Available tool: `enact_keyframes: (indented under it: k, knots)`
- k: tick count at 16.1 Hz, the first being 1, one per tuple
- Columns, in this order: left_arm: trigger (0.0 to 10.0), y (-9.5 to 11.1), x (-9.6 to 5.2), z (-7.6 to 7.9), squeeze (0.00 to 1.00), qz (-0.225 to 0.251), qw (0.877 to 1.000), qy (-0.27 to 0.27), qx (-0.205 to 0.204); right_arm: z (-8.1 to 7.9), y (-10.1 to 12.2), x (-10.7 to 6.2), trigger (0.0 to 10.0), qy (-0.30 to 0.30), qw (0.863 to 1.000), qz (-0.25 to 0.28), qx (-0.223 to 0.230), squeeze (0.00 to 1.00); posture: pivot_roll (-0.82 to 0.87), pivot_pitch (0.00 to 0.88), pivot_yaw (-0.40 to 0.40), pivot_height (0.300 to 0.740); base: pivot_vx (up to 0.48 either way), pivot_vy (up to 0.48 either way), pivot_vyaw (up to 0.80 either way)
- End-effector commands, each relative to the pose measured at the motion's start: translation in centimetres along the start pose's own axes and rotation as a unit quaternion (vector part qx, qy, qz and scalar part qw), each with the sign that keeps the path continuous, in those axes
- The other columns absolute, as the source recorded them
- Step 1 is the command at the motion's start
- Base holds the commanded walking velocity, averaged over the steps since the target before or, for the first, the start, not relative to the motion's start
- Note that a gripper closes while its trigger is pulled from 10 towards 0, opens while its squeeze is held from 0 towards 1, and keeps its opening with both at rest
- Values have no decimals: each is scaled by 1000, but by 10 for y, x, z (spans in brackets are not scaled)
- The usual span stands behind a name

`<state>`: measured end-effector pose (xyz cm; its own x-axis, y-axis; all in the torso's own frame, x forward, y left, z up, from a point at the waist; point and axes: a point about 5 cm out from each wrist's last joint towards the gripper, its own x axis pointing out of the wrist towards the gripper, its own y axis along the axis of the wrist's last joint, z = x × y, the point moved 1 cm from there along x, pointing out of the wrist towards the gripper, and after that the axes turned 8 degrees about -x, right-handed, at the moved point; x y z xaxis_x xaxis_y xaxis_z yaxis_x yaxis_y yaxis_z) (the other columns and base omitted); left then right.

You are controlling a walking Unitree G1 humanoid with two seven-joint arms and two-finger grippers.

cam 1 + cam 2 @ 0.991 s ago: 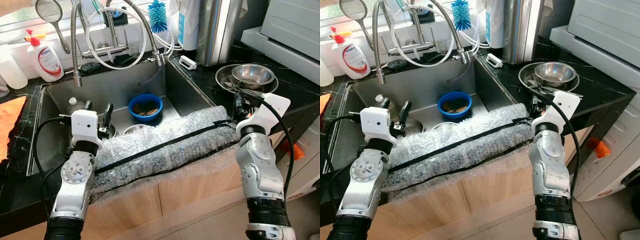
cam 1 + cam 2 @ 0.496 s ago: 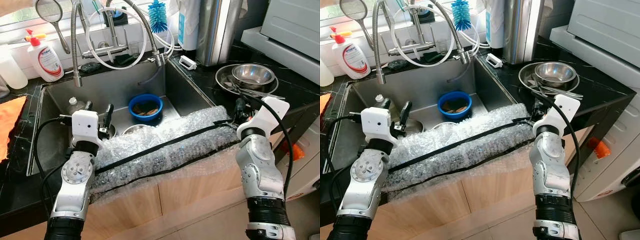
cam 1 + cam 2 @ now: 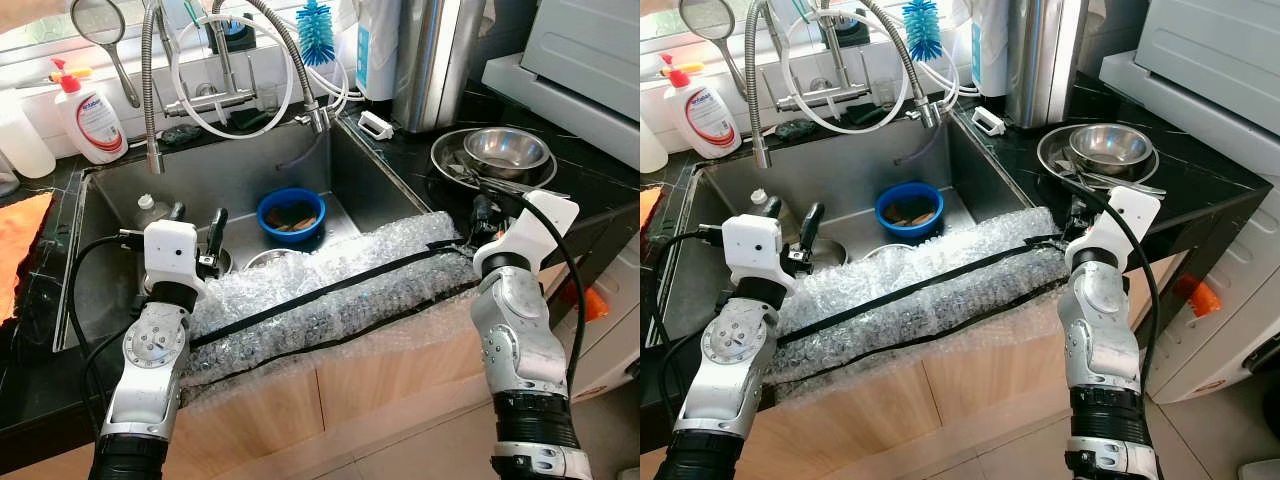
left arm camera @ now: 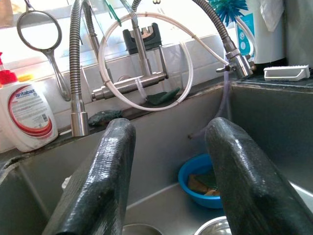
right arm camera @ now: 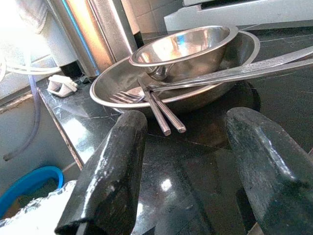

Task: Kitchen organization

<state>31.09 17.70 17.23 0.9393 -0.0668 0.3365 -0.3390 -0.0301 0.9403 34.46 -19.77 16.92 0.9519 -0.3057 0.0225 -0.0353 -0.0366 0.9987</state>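
Kitchen sink station, seen from above.

Steel sink [image 3: 110,200]: deep rectangular basin set in a black counter [image 3: 600,185]. Front edge padded with bubble wrap [image 3: 330,290], clear, held by two black tape strips running lengthwise.

Blue bowl [image 3: 291,213]: round, plastic, standing on the sink floor near the back wall under the spring faucet [image 3: 290,55]; brownish scraps inside. Two steel vessel rims lie just in front of it, partly hidden by the wrap.

Steel dish [image 5: 176,88]: wide, shallow, on the counter right of the sink, near a tall steel cylinder [image 3: 435,55]. Holds a smaller steel bowl [image 5: 183,46], shiny, tilted slightly, plus forks [image 5: 142,98] with handles resting over the rim and a long flat utensil laid across.

Left gripper [image 4: 166,176]: raised over the left part of the basin, fingers spread apart, holding nothing.

Right gripper [image 5: 190,171]: low over the black counter just in front of the steel dish, fingers spread apart, holding nothing.

Sundries: soap bottle [image 3: 90,115], white with red label, behind the sink; blue brush [image 3: 315,30]; round strainer [image 3: 100,25]; orange cloth [image 3: 20,245] at left.
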Motion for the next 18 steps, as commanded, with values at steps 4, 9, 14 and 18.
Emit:
enact_keyframes:
  k: [4, 9, 14, 18]
  knots:
    - [10000, 2, 3, 1, 0, 4, 1000, -5, 6, -3, 5, 4, 10000, 1, 1000, 2, 7, 0, -124, 0, 87, 740, 0, 0, 0]
    - [10000, 3, 5, 2, 0, 6, 1000, -9, 9, -3, 4, 5, 10000, 2, 1000, -5, 6, 0, -124, 0, 87, 740, 0, 0, 0]
    - [10000, 3, 5, 2, 0, 6, 1000, -9, 9, -4, 3, 5, 5569, 2, 1000, -8, 9, 0, -127, 0, 90, 740, 0, 0, 0]
    - [10000, 5, 6, 3, 0, 11, 1000, -10, 9, -6, 2, 4, 0, 7, 1000, -9, 10, 0, -124, 0, 89, 740, 0, 0, 0]
